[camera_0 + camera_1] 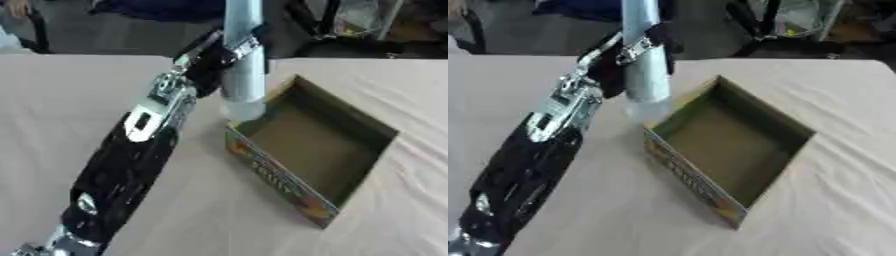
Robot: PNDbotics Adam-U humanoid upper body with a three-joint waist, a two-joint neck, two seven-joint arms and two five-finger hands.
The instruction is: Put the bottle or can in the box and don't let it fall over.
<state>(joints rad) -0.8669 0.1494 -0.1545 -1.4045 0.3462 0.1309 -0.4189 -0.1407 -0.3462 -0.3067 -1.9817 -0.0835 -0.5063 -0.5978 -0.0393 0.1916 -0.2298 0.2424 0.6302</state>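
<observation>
Left hand (214,57), fingers clamped round tall pale-blue plastic bottle (243,75), upright above far-left corner of open brown cardboard box (354,165).

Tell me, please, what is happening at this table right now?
The robot's left hand is curled round a tall pale bottle and holds it upright, its base near the left corner of an open cardboard box. The box lies on the cloth-covered table, and nothing shows inside it. The bottle is not yet inside; whether its base touches the rim is unclear. The right hand is not in view.
</observation>
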